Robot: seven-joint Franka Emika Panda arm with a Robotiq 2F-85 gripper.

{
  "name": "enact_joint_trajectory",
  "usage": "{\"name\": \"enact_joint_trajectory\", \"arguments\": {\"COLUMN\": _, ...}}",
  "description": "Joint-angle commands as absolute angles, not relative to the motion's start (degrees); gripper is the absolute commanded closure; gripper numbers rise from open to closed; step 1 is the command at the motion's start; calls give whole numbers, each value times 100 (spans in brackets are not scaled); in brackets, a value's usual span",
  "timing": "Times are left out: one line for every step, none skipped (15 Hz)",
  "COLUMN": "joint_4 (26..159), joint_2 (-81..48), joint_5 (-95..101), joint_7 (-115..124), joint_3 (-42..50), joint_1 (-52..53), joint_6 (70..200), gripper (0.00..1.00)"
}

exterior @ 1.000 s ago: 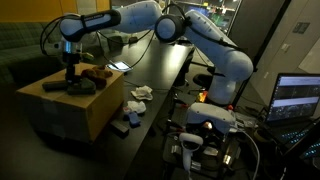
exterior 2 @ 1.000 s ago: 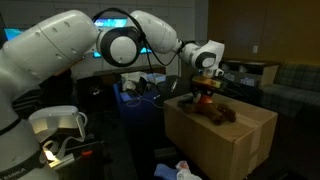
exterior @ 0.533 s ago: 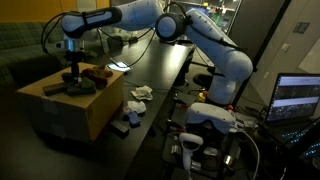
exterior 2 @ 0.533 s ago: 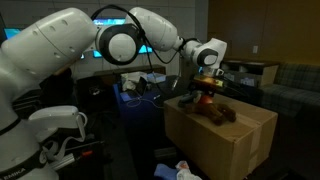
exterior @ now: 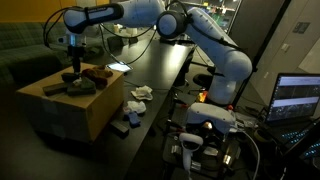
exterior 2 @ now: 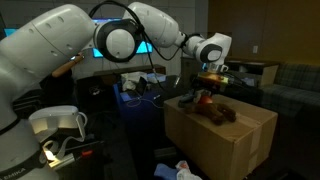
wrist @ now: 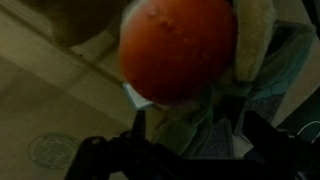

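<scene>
Tool (exterior: 72, 66) open, dark fingers (wrist: 108, 156) spread wide and gripping nothing, poised just above a small heap on a cardboard box (exterior: 92, 108). Directly below it in the wrist view, an orange ball (wrist: 178, 50): smooth, matte, round, so no long axis and no pointing direction to tell. Touching the ball on one side, a pale fuzzy plush (wrist: 255, 40); under both, crumpled grey-green cloth (wrist: 205, 120). Beneath all that, flat tan cardboard. Same ball (exterior 2: 205, 97) in an exterior view: a red-orange spot on the box's top, near the edge facing the arm, with a brown soft lump (exterior 2: 222, 113) just beside it. Box blocky, square-cornered, plain brown, beside a long black surface (exterior: 160, 62). Near that surface's edge, crumpled white paper (exterior: 141, 93), well apart from the tool.
</scene>
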State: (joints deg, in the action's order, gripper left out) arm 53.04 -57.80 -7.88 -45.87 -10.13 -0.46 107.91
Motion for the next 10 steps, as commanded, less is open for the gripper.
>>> {"name": "enact_joint_trajectory", "arguments": {"joint_4": 5447, "joint_2": -5708, "joint_5": -698, "joint_7": -4619, "joint_3": -921, "joint_1": -33, "joint_6": 11270, "gripper": 0}}
{"name": "enact_joint_trajectory", "arguments": {"joint_4": 5453, "joint_2": -5738, "joint_5": -689, "joint_7": -4582, "joint_3": -883, "joint_1": -14, "joint_6": 11415, "gripper": 0}}
{"name": "enact_joint_trajectory", "arguments": {"joint_4": 5461, "joint_2": -5766, "joint_5": -665, "joint_7": -4580, "joint_3": -843, "joint_1": 3, "joint_6": 11511, "gripper": 11}}
{"name": "enact_joint_trajectory", "arguments": {"joint_4": 5455, "joint_2": -5791, "joint_5": -590, "joint_7": -4545, "joint_3": -865, "joint_1": -11, "joint_6": 11589, "gripper": 22}}
{"name": "enact_joint_trajectory", "arguments": {"joint_4": 5473, "joint_2": -5797, "joint_5": -565, "joint_7": -4552, "joint_3": -859, "joint_1": -20, "joint_6": 11633, "gripper": 34}}
{"name": "enact_joint_trajectory", "arguments": {"joint_4": 5497, "joint_2": -5806, "joint_5": -528, "joint_7": -4546, "joint_3": -854, "joint_1": -23, "joint_6": 11679, "gripper": 42}}
{"name": "enact_joint_trajectory", "arguments": {"joint_4": 5518, "joint_2": -5802, "joint_5": -508, "joint_7": -4545, "joint_3": -852, "joint_1": -31, "joint_6": 11698, "gripper": 50}}
{"name": "enact_joint_trajectory", "arguments": {"joint_4": 5525, "joint_2": -5809, "joint_5": -470, "joint_7": -4528, "joint_3": -837, "joint_1": -25, "joint_6": 11721, "gripper": 58}}
{"name": "enact_joint_trajectory", "arguments": {"joint_4": 5535, "joint_2": -5807, "joint_5": -434, "joint_7": -4511, "joint_3": -829, "joint_1": -24, "joint_6": 11741, "gripper": 65}}
{"name": "enact_joint_trajectory", "arguments": {"joint_4": 5537, "joint_2": -5809, "joint_5": -407, "joint_7": -4491, "joint_3": -824, "joint_1": -23, "joint_6": 11766, "gripper": 73}}
